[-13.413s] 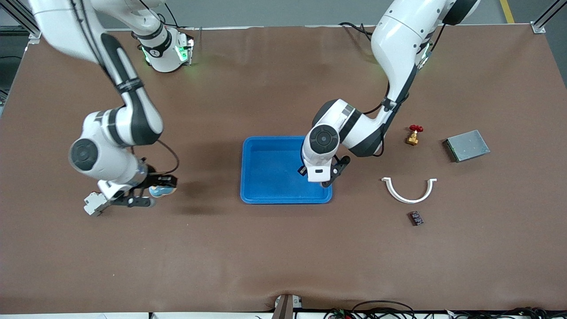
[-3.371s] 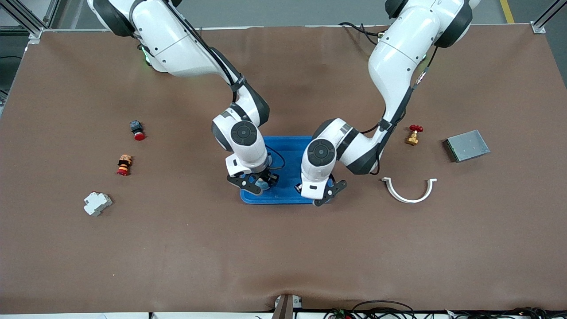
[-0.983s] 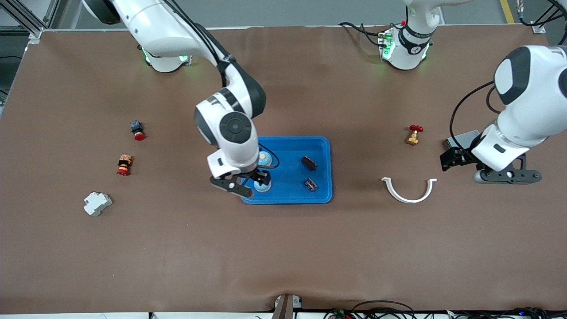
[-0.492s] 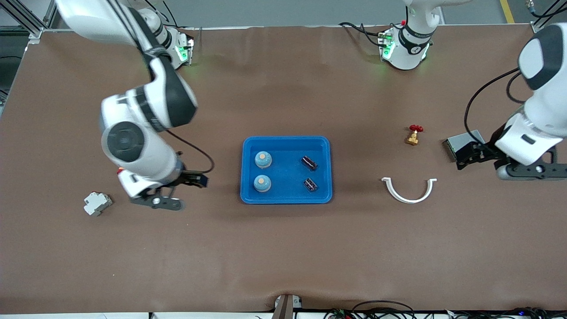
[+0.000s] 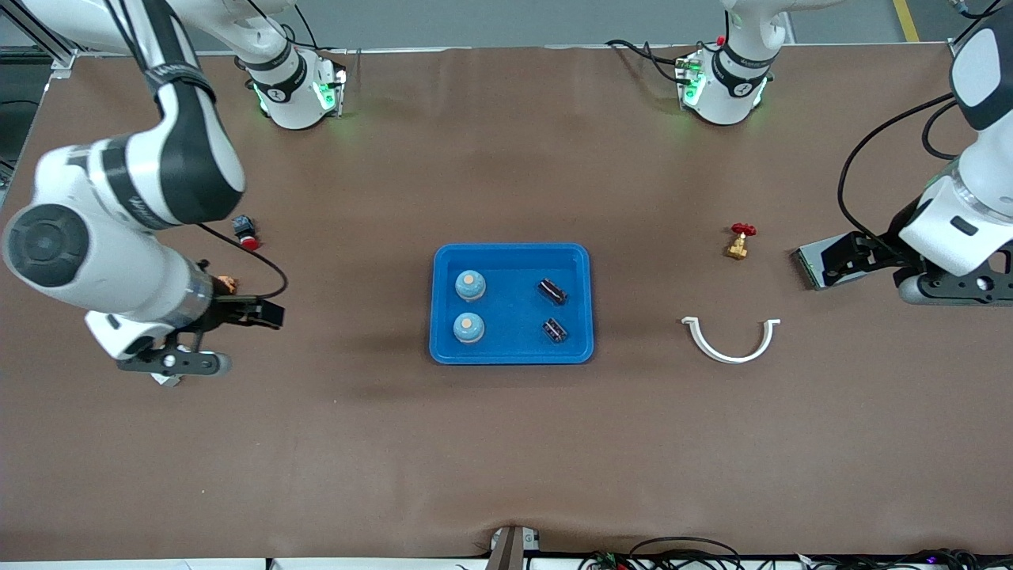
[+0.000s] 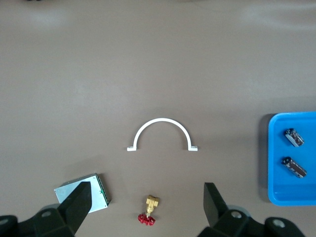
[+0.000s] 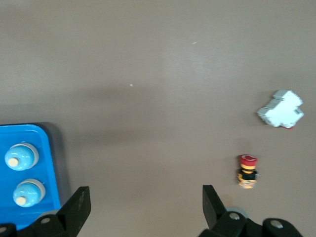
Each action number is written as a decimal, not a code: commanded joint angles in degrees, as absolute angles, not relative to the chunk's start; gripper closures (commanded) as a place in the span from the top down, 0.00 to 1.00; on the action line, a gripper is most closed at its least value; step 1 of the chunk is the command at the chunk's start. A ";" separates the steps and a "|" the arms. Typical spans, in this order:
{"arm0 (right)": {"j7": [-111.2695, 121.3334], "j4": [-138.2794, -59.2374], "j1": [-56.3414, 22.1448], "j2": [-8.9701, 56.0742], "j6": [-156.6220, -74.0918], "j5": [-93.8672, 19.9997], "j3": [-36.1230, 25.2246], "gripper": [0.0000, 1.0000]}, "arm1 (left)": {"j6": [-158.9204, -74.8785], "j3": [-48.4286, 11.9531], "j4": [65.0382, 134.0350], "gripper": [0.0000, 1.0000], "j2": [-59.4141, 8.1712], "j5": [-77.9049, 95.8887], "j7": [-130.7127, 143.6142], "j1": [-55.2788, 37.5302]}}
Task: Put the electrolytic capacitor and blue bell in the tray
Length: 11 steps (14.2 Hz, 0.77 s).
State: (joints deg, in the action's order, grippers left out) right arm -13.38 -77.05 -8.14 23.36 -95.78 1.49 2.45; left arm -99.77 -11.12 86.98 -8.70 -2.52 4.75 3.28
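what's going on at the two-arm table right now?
Nothing is being held. Both blue bells and both capacitors lie in the blue tray. The right hand is open over the table toward the right arm's end, above the white part. The left hand is open high above the table.

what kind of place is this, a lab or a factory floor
Most likely a robotics lab bench: two arms bolted to a table under a brown cover, a blue tray holding sorted small parts, aluminium framing at the corners and loose cables along the edge.
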 commanded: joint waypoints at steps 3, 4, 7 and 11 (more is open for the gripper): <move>-11.60 -78.49 -4.93 17.67 -90.80 1.67 2.99 1.00 | -98.17 -11.43 85.69 1.00 -8.96 -2.72 5.19 3.60; -11.60 -78.49 -4.40 16.97 -89.57 1.67 2.99 1.00 | -98.26 -11.34 85.69 1.00 -9.14 -2.90 5.19 3.60; -11.51 -78.49 -3.87 15.04 -87.63 1.67 2.99 1.00 | -98.35 -10.90 85.34 1.00 -9.14 -3.08 5.01 3.60; -9.86 -80.58 -2.29 11.61 -85.25 1.67 2.99 1.00 | -98.35 -10.72 85.34 1.00 -9.05 -2.99 4.75 3.69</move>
